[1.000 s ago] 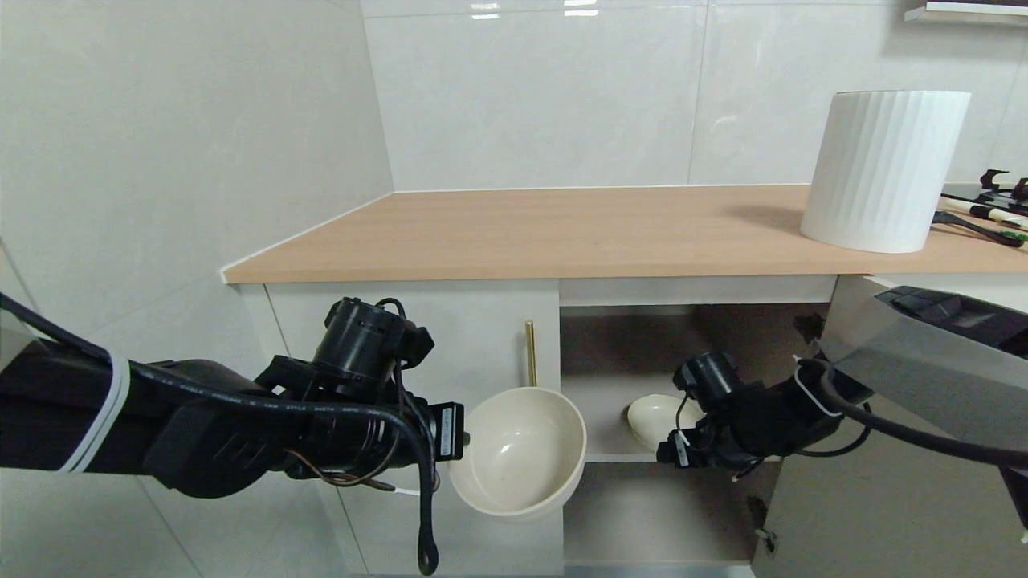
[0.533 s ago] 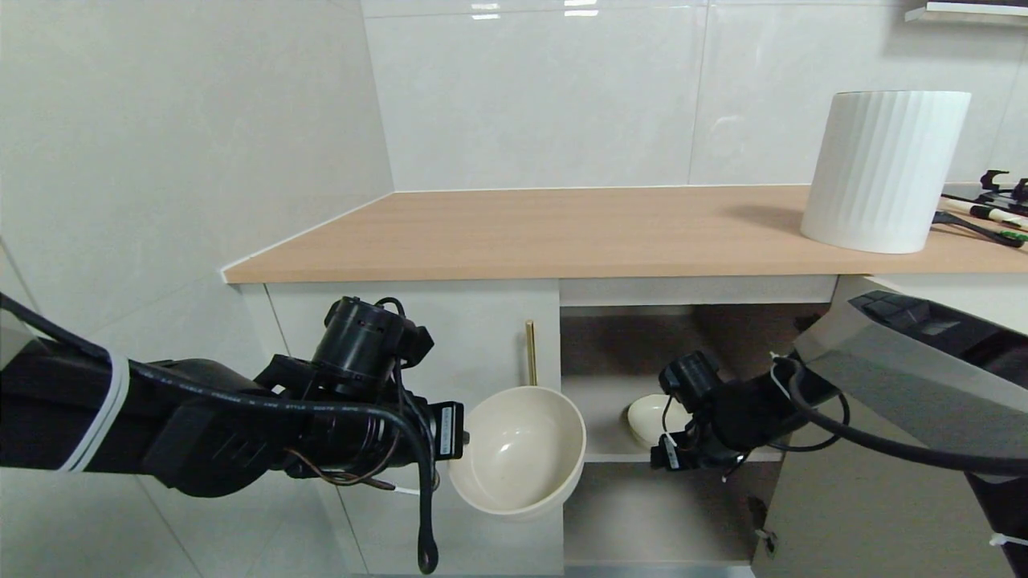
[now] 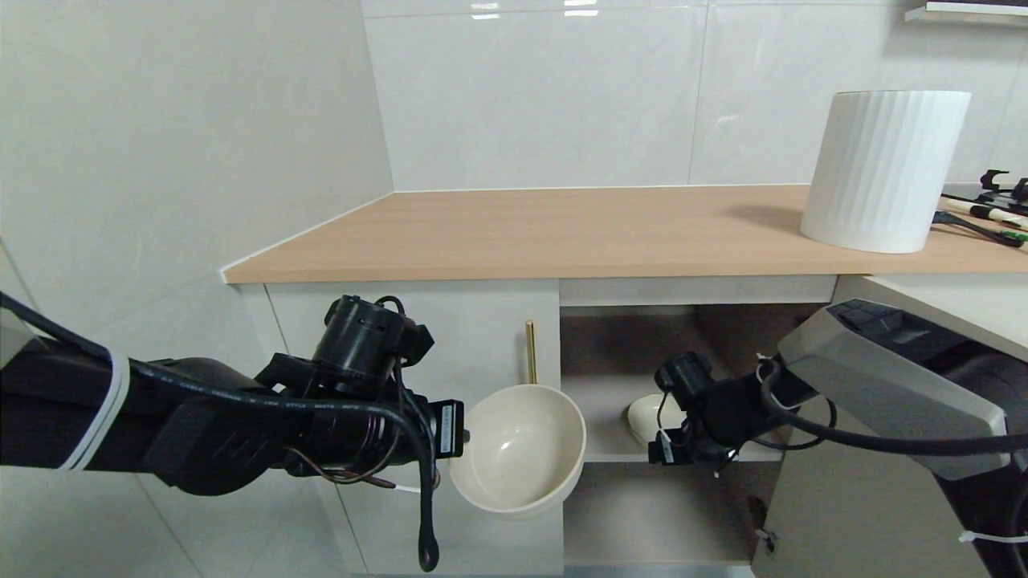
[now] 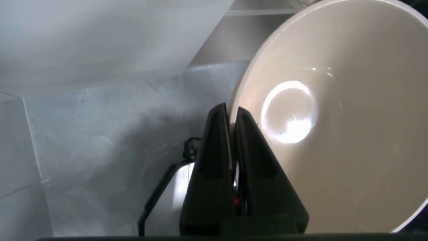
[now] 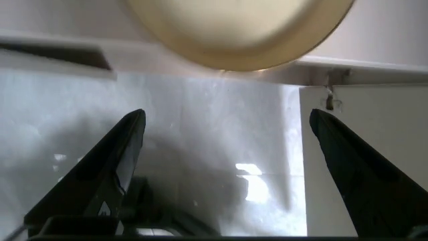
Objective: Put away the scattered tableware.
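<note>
Low in the left half of the head view, your left end effector point(image 4: 231, 117) is clamped on the rim of a glossy cream round bowl point(image 3: 518, 449), which is tipped open-side toward the camera. It hasn't budged this past second. Right of it, the right end effector point(image 5: 225, 122), fingers spread wide and empty, has slid leftward at the open cabinet shelf point(image 3: 598, 427). A second cream bowl point(image 3: 642, 417) sits there, apparently about to be grasped. Beyond, the wooden bench point(image 3: 562, 233) carries a white ribbed cylinder point(image 3: 883, 168).

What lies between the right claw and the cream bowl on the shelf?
Nothing between right claw and cream bowl except the white shelf edge, per right wrist view.
</note>
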Motion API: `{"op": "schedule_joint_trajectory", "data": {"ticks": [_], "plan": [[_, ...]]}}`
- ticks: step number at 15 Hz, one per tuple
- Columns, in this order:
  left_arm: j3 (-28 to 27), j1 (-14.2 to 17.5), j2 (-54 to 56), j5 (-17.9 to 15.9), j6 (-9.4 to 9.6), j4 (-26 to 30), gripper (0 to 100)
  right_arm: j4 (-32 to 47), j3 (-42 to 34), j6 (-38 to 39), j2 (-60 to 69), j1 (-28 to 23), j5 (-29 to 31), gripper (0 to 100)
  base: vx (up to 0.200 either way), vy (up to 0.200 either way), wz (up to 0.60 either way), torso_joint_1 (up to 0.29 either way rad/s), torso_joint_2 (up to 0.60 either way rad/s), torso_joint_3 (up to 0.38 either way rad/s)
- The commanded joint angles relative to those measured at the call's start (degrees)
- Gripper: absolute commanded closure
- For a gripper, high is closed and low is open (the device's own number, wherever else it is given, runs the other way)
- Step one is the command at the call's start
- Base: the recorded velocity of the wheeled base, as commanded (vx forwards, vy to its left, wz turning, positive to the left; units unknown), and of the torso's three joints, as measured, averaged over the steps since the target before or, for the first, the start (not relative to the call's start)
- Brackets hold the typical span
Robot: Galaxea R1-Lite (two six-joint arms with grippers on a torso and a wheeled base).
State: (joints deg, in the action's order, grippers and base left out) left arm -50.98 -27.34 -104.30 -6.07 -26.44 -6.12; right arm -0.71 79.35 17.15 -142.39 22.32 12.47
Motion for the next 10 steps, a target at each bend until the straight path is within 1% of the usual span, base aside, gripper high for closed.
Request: {"op": "schedule_joint_trajectory", "data": {"ticks": [1,3,5,8,10], "plan": [[0.0,0.0,0.0,0.0,-0.01,0.0,100,0.0,1.2,0.2,-1.6,-0.7,0.2,0,0.000,0.000,0.00,0.000,0.00,0.000],[0.0,0.0,0.0,0.0,-0.01,0.0,100,-0.1,3.9,2.8,-2.8,-1.1,1.1,0,0.000,0.000,0.00,0.000,0.00,0.000],[0.0,0.0,0.0,0.0,-0.10,0.0,100,-0.1,5.0,3.2,-4.0,-1.1,1.5,0,0.000,0.000,0.00,0.000,0.00,0.000],[0.0,0.0,0.0,0.0,-0.01,0.0,100,-0.3,7.4,4.6,-6.1,-1.1,4.2,0,0.000,0.000,0.00,0.000,0.00,0.000],[0.0,0.0,-0.1,0.0,-0.01,0.0,100,-0.3,8.4,5.4,-6.6,-1.1,4.5,0,0.000,0.000,0.00,0.000,0.00,0.000]]}}
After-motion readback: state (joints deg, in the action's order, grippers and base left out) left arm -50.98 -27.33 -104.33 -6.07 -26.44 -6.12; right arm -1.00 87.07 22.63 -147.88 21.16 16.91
